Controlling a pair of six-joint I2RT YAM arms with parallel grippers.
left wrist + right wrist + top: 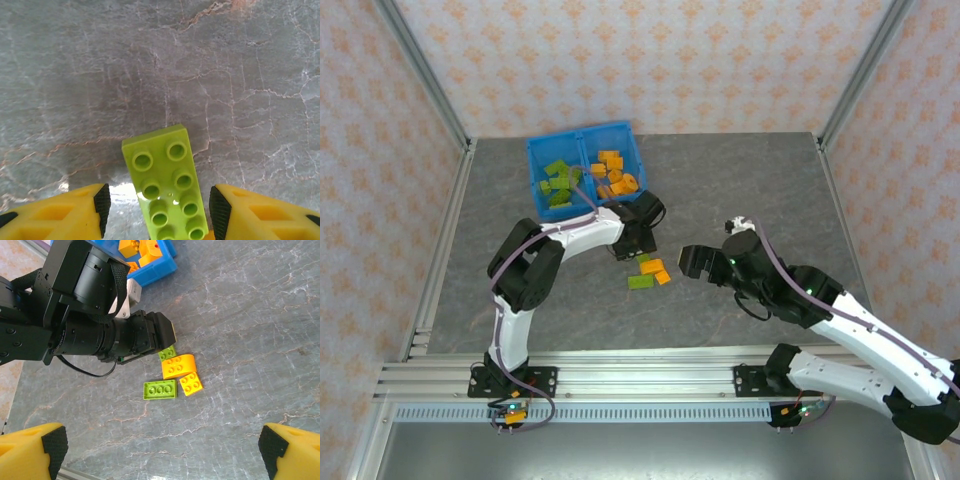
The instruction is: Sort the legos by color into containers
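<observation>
Left gripper [156, 210] stands half open astride a lime green Lego brick [164, 180], its pads clear of both sides and gripping nothing; the right gripper [163, 442] hangs wide open and empty. That brick lies near the middle of the table [100, 75], well short of the blue tray [582, 139] at the far edge. It sits skewed to the pads, so closing may catch its corners and twist or squirt it out, or shove the orange arched brick [178, 365] just beside it.
</observation>
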